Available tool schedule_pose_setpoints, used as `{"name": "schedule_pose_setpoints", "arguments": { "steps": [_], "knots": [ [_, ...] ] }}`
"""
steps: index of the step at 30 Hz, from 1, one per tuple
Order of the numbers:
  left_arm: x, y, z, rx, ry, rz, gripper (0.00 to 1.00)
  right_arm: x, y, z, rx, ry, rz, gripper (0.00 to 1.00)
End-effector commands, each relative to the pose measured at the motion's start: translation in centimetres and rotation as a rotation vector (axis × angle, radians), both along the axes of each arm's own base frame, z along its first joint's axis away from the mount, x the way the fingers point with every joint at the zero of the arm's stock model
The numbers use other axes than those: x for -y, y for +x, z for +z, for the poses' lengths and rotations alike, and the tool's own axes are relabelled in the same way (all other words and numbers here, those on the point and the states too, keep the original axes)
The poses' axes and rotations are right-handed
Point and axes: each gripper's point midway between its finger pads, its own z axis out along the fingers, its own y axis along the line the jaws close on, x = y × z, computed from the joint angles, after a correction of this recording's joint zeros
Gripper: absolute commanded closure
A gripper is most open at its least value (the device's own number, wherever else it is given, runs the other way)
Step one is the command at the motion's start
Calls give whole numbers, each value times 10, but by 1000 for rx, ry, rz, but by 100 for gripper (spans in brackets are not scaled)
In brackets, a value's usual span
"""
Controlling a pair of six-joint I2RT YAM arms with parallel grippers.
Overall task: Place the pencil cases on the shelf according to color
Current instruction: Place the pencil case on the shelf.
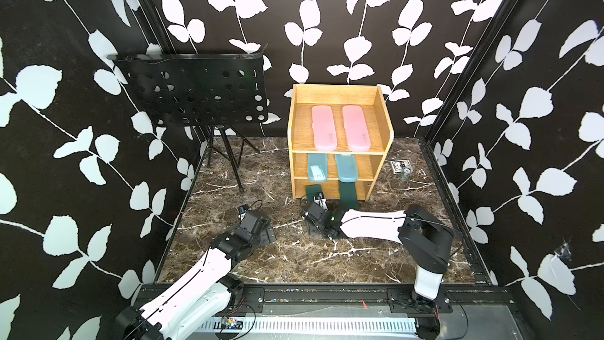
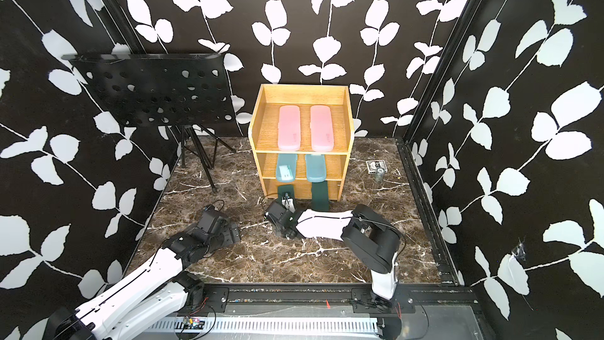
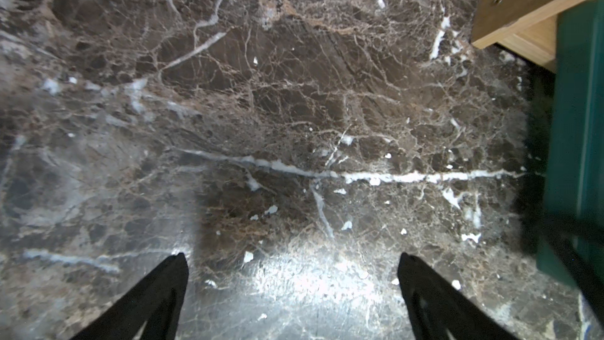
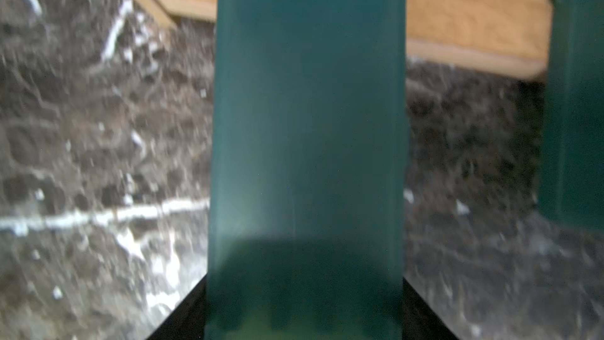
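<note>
Dark green case [image 4: 307, 125] sits between right fingers [image 4: 183, 318] — tip on shelf [image 4: 474, 27].

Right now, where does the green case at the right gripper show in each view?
Top view: green case at the shelf's bottom tier, left side.
Top view: same spot.
Left wrist: at the frame's edge, beside the shelf corner.
Right wrist: mid-frame.
Landmark: the shelf's wooden base, in all views.

Cases on oak shelf [image 1: 340, 90], centre frame.
Top: two pink cases [image 1: 323, 127] flat, side by side. Middle: two blue cases [image 1: 346, 167], overhanging. Bottom: left green case [image 1: 312, 189], right green case [image 1: 348, 196], sticking out.
</note>
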Motion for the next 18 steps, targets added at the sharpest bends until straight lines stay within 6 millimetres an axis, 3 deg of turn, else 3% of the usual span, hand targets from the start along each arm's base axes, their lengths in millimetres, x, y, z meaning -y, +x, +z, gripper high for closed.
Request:
{"name": "schedule_pose_setpoints", "arguments": {
  "steps": [1, 3, 8, 14, 18],
  "knots": [
    [-3, -1, -4, 8, -5, 14, 1, -23, 17, 10, 20, 42, 37, 37],
    [-5, -3, -8, 2, 9, 13, 1, -25, 22, 6, 12, 34, 41, 20],
    [-6, -6, -16, -25, 25, 7, 1, -9, 24, 18, 78, -20, -4, 1],
    [-4, -4, -18, -29, 25, 3, 1, 4, 2, 45, 103, 20, 24, 1],
    [-7, 0, -14, -15, 47, 3, 1, 13, -28, 39, 46, 10, 42, 4]
  ]
}}
